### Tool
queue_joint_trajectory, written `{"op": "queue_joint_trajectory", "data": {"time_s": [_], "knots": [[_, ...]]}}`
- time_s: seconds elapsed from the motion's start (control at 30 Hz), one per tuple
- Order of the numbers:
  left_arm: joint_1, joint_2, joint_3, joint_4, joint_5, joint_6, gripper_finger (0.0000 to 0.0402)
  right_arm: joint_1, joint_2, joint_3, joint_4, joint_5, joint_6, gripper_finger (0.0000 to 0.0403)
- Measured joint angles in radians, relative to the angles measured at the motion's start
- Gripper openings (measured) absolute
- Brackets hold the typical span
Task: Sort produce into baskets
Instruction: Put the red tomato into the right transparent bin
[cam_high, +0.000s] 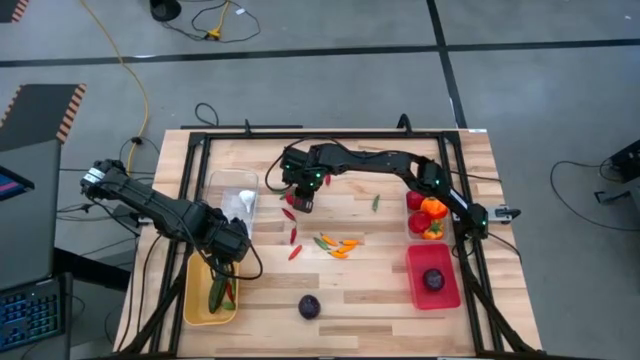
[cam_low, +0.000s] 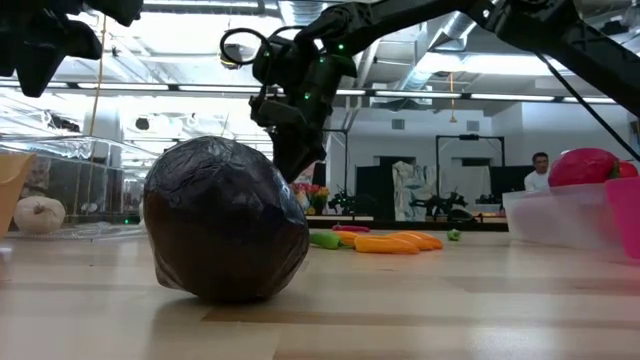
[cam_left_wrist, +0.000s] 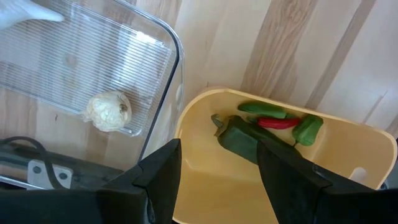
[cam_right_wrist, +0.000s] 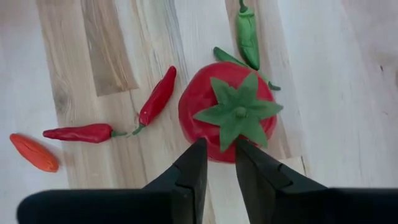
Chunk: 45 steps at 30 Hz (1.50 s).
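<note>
Baskets first: yellow bin (cam_high: 197, 300) sat at the table's (cam_high: 380, 300) left front edge with green and red chillies inside, clear bin (cam_high: 236, 190) just behind it held a white garlic (cam_left_wrist: 108, 111) and another white piece, red bin (cam_high: 432, 290) at right front held a dark purple round (cam_high: 434, 279). Behind the red bin a cluster of tomatoes and orange peppers (cam_high: 428, 215) lay by the right frame rail. Second purple round (cam_high: 309, 307) was loose near the front edge, centre. Loose chillies, red, green and orange (cam_high: 335, 245), were scattered mid-table, one green chilli (cam_high: 376, 203) off on its own further back. Left gripper (cam_left_wrist: 217, 165) hovered over the yellow bin's back end, fingers spread wide, holding nothing; a green chilli (cam_left_wrist: 239, 138) lay in the bin between them in the wrist view. Right gripper (cam_right_wrist: 217, 158) was reached across to table centre, right above a red tomato (cam_right_wrist: 227, 112), fingers narrowly parted at the tomato's near edge, not closed on it. Two red chillies (cam_right_wrist: 118, 118) lay beside that tomato.
</note>
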Motion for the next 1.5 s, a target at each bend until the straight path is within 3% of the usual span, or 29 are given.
{"op": "queue_joint_trajectory", "data": {"time_s": [0.17,0.43,0.57,1.07,1.5], "knots": [[0.000,0.000,0.000,0.000,-0.002,0.000,0.0196,0.000,0.000,0.001,0.001,0.000,-0.001,0.0147],[0.000,0.000,0.000,0.000,-0.003,0.000,0.0196,0.000,-0.002,0.002,0.002,0.000,0.000,0.0246],[0.000,0.000,0.000,0.000,-0.003,0.000,0.0196,0.000,-0.002,0.002,0.003,0.000,0.033,0.0272],[0.000,0.000,0.000,0.000,-0.015,0.001,0.0196,0.000,-0.002,0.002,0.055,0.000,0.031,0.0277],[0.000,0.000,0.000,0.000,-0.027,0.001,0.0196,0.009,-0.003,0.002,0.109,0.003,-0.234,0.0277]]}}
